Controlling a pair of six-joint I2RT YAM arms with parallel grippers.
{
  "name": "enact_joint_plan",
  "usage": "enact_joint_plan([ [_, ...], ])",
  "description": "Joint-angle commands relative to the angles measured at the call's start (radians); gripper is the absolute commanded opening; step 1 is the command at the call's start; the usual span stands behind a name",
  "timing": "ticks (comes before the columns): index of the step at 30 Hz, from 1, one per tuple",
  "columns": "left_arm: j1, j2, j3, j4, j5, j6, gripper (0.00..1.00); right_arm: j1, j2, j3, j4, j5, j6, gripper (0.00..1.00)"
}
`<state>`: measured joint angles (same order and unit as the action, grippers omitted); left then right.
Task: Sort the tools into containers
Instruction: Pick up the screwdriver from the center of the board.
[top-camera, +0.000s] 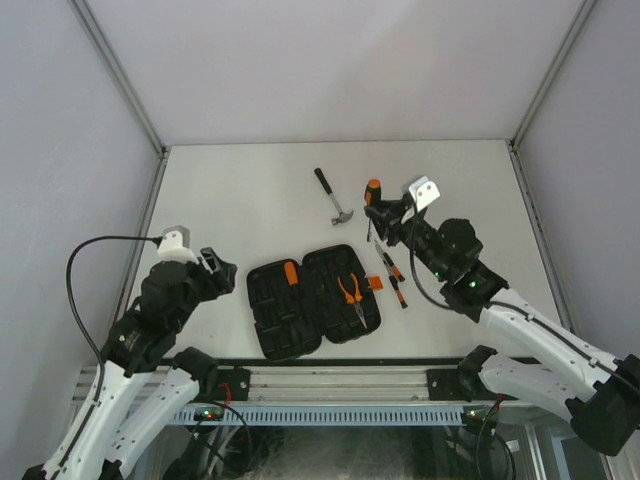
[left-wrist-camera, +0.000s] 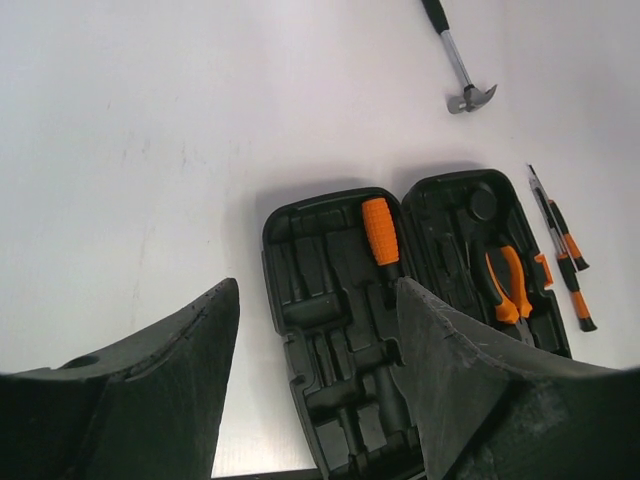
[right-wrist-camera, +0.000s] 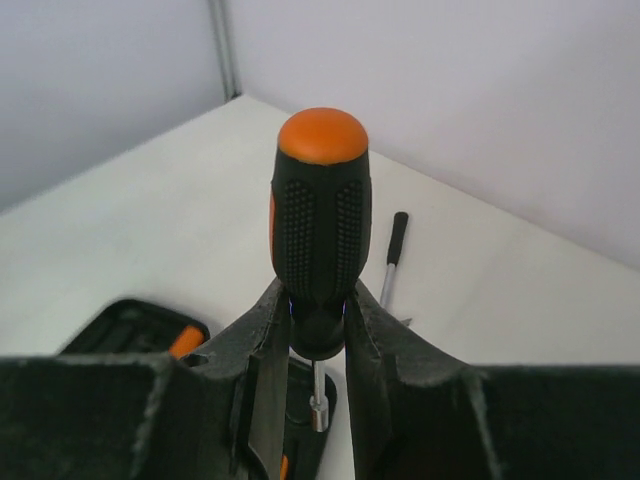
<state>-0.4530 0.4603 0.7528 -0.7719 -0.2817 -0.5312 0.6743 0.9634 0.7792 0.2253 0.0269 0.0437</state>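
Long screwdriver, black grip with orange cap: pinched at the neck of the handle by the right gripper, jaws closed snug on it, handle sticking out past the fingertips, held beyond the far right corner of the tool case. Left gripper: spread wide, nothing between the fingers, hanging off the case's left side and looking across its left half.

Risks, as judged from here:
- Could pivot or slip in the jaws, being caught so low on the handle.
- Could miss its moulded slot if lowered askew, then sit proud and stop the case closing.
- Could knock the slim screwdrivers lying just right of the case, or shove the case itself, unpinned by either arm.
- Could snag the pliers already seated in the right half.

Count:
- One case, open flat in two halves.
- One hammer, on the table beyond the case.
- One pair of pliers, in the right half.
- One stubby orange handle, in the left half.
- One long screwdriver, in the grip.
- Slim screwdrivers right of the case: at least two, perhaps three; too thin to separate surely.
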Motion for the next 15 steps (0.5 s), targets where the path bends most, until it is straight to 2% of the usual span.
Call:
enact_joint_plan([
  [1, 0.003, 0.008, 0.008, 0.048, 0.040, 0.012, 0.69, 0.103, -0.083, -0.072, 0.129, -0.071, -0.270, 0.00],
  [6, 0.004, 0.036, 0.039, 0.061, 0.100, 0.020, 0.69, 0.181, -0.103, -0.085, 0.011, -0.121, -0.395, 0.00],
  [10, 0.001, 0.047, 0.055, 0.101, 0.206, 0.018, 0.69, 0.263, -0.084, -0.096, -0.060, -0.118, -0.527, 0.00],
  [15, -0.052, 0.052, 0.051, 0.142, 0.249, -0.031, 0.69, 0.354, -0.041, -0.110, -0.115, -0.078, -0.665, 0.00],
])
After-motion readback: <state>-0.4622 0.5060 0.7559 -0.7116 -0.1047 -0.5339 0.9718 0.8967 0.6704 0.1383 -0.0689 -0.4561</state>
